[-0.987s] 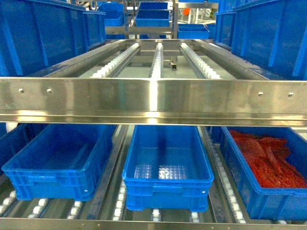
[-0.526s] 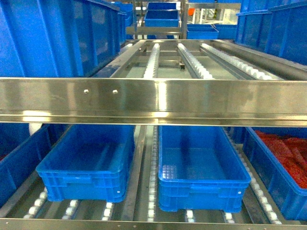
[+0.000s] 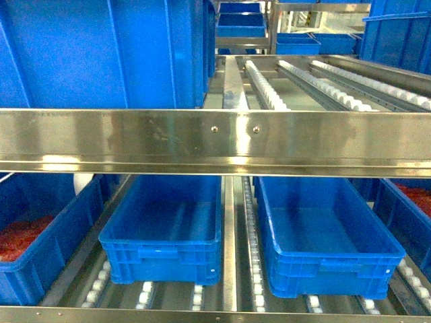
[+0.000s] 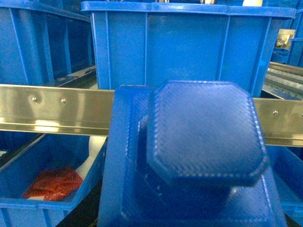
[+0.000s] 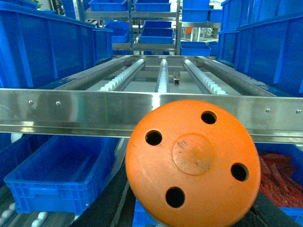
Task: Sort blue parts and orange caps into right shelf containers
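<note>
Two empty crates (image 3: 161, 229) (image 3: 323, 235) sit side by side on the lower shelf (image 3: 229, 222); each claw is partly open, holding an object.

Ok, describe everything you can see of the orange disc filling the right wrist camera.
The orange disc is round, matte and plastic-looking, with its flat face turned toward the lens. Four dark round holes ring a raised circular hub at its centre, which looks slightly scuffed. It sits close to the camera, overlapping the steel shelf rail behind it. Its lower edge runs out of frame, and the black pincer holding it is visible on both sides.
</note>
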You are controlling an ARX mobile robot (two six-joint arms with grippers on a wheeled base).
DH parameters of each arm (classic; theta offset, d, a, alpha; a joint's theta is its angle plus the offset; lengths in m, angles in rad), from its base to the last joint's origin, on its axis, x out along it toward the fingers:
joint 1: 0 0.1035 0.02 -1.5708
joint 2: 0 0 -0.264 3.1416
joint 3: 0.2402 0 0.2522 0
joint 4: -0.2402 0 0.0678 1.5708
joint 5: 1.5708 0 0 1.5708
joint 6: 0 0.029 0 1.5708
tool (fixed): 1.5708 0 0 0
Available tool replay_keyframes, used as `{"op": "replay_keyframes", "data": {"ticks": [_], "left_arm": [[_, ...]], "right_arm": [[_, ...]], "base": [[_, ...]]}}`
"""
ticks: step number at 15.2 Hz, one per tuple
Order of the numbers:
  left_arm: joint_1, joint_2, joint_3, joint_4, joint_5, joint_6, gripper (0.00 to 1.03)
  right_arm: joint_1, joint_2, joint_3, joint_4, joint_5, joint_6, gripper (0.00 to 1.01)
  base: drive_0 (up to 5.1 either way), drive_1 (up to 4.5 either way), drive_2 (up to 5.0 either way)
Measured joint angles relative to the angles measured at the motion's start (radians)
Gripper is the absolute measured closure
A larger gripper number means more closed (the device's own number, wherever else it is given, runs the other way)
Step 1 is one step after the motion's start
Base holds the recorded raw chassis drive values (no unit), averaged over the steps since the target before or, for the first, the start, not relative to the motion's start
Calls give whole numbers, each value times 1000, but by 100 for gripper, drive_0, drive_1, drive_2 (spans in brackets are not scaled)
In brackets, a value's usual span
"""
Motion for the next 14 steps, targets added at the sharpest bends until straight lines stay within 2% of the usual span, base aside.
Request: {"op": "replay_keyframes", "data": {"ticks": [14], "left_arm": [[0, 0, 0, -2, 5, 0, 60]], "right_arm": [[0, 0, 0, 2, 0, 0, 59]], "base": [[0, 0, 0]]}}
